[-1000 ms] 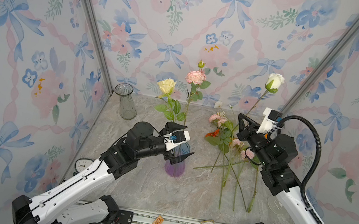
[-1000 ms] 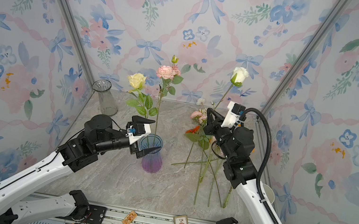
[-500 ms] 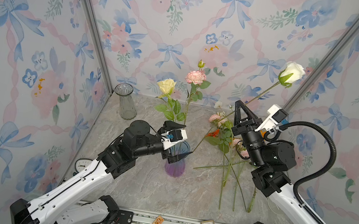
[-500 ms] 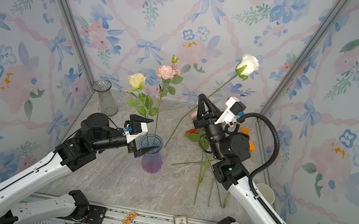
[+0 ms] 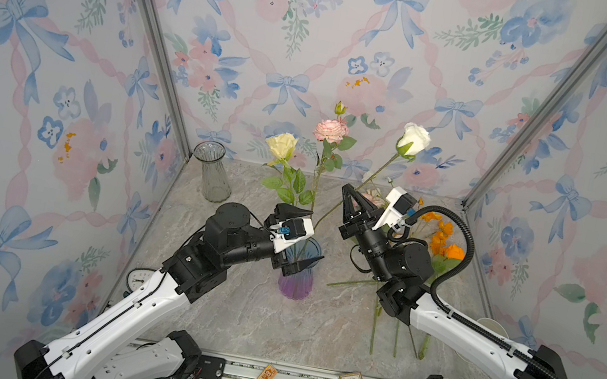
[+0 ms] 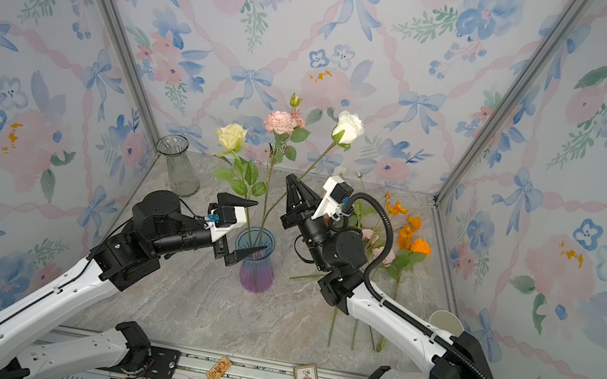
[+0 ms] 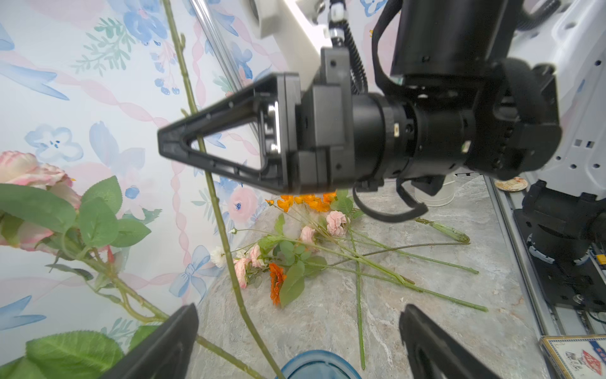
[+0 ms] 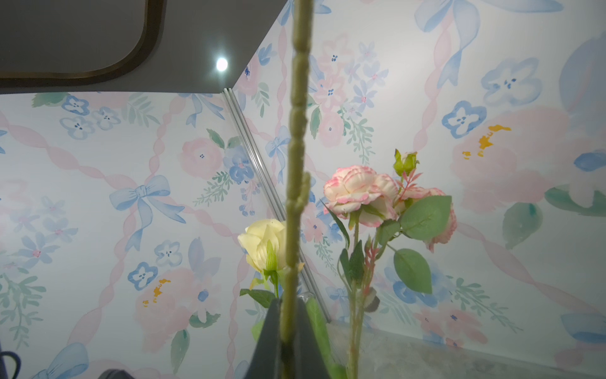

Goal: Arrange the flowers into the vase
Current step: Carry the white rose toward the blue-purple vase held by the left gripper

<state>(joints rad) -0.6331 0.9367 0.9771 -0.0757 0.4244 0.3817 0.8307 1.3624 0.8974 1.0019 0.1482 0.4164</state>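
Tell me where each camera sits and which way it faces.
Both top views: high in front, facing down and back; left tool, right tool, arms show.
Left wrist: on left arm, facing right tool and loose flowers; own fingers show.
Right wrist: on right arm, facing up the gripped white rose stem; own fingers show.
Shared: cream rose, right wrist and top views.

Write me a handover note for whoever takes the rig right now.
Left gripper: open, astride the mouth of the purple vase.
Right gripper: shut on the white rose stem, lower end at the vase mouth; seated or not, cannot tell.
Done: cream rose and pink rose stand in the vase.
To do: seat the white rose, then the loose flowers lying on the table at right.
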